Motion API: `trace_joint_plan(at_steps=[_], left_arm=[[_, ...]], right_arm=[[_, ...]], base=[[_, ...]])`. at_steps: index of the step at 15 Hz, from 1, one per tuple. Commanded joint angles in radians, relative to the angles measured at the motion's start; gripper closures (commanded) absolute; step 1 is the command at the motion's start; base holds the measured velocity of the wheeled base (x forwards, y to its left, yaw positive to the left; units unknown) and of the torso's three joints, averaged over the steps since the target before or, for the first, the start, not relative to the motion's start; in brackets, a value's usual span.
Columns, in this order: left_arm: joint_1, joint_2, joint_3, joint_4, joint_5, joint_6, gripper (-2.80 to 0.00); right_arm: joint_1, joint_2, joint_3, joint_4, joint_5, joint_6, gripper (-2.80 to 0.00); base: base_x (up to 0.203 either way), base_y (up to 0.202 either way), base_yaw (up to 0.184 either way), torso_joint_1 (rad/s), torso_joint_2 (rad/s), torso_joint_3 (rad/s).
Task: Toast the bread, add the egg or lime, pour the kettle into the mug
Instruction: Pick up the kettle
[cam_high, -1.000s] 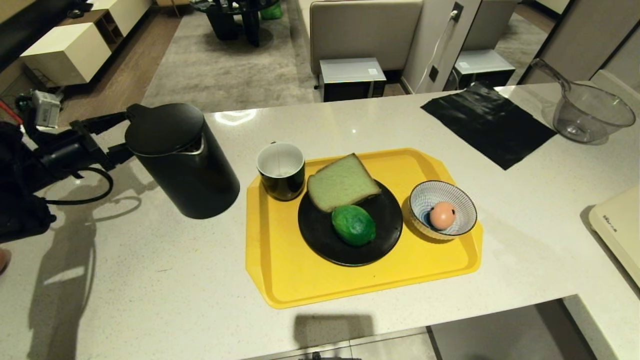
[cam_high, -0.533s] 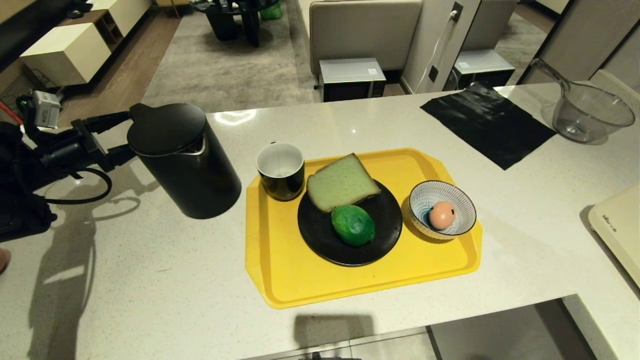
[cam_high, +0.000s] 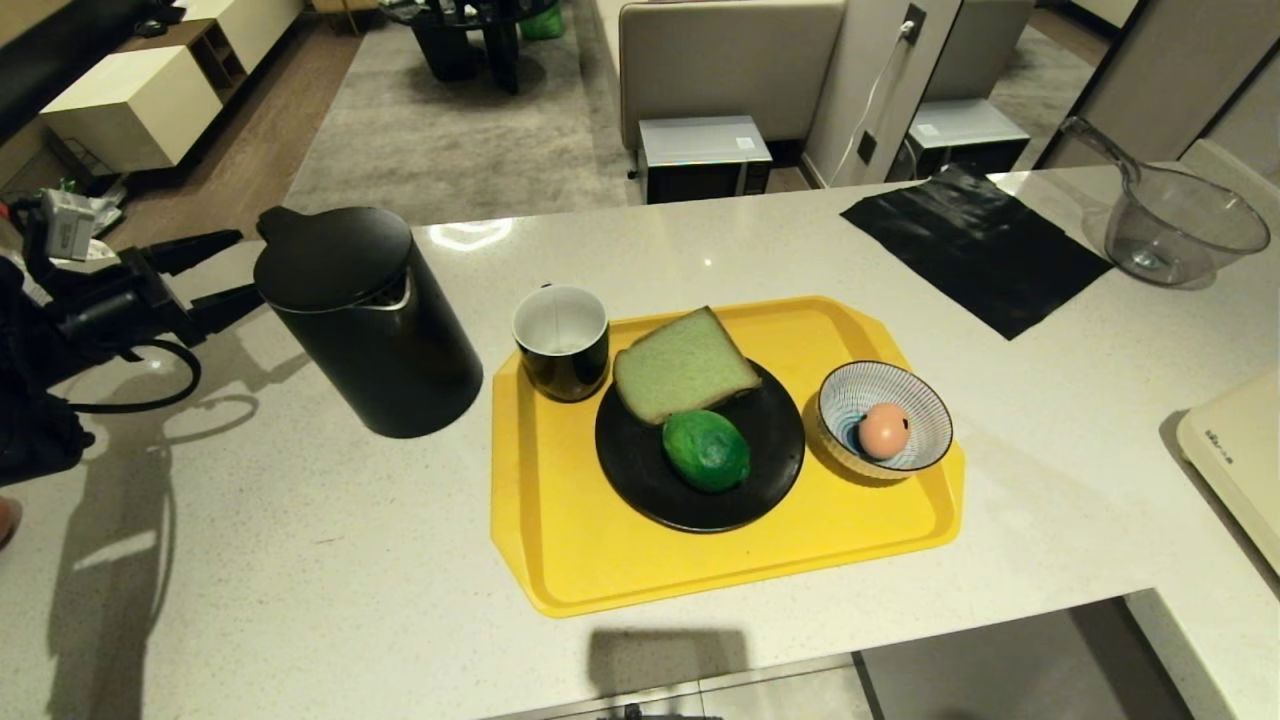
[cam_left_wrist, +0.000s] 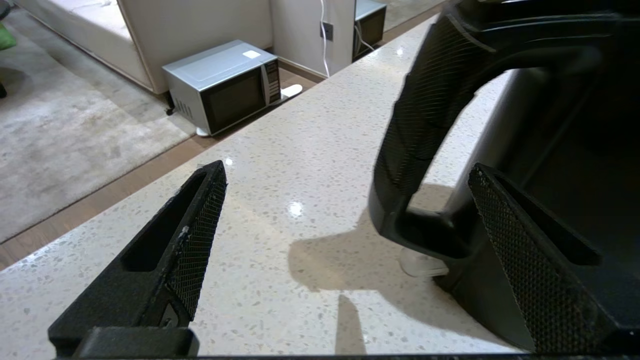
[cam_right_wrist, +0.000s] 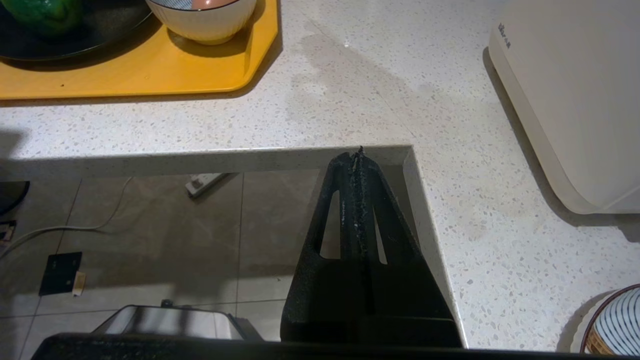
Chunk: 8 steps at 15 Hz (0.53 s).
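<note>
Head view shows the kettle (cam_high: 365, 320) upright on the counter beside the mug (cam_high: 561, 340) — left gripper (cam_high: 225, 270) spread wide, empty, beside its handle (cam_left_wrist: 425, 130). Pouring step looks unstarted; next calls for straddling that handle squarely.

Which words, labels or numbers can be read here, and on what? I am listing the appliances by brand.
Nothing can be read.
Cream appliance: a small dark mark near its corner, too small to read.
Microwave: a white sticker on top and a button panel, both too blurred to read.
Kettle, mug, tray: no lettering shows.
</note>
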Motion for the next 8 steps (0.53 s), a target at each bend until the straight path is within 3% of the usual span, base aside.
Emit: trace_joint_plan(at_steps=[1, 8], left_arm=[[-0.017, 0.03, -0.031, 0.009, -0.006, -0.001, -2.8], [-0.073, 0.074, -0.145, 0.046, -0.008, 0.0, -2.8]], right_arm=[[0.0, 0.0, 0.028, -0.001, 0.001, -0.001, 0.0], [-0.001, 0.002, 0.028, -0.001, 0.001, -0.001, 0.0]], base=[[0.0, 0.0, 0.0, 0.0, 0.0, 0.0], [0.0, 0.0, 0.0, 0.0, 0.0, 0.0]])
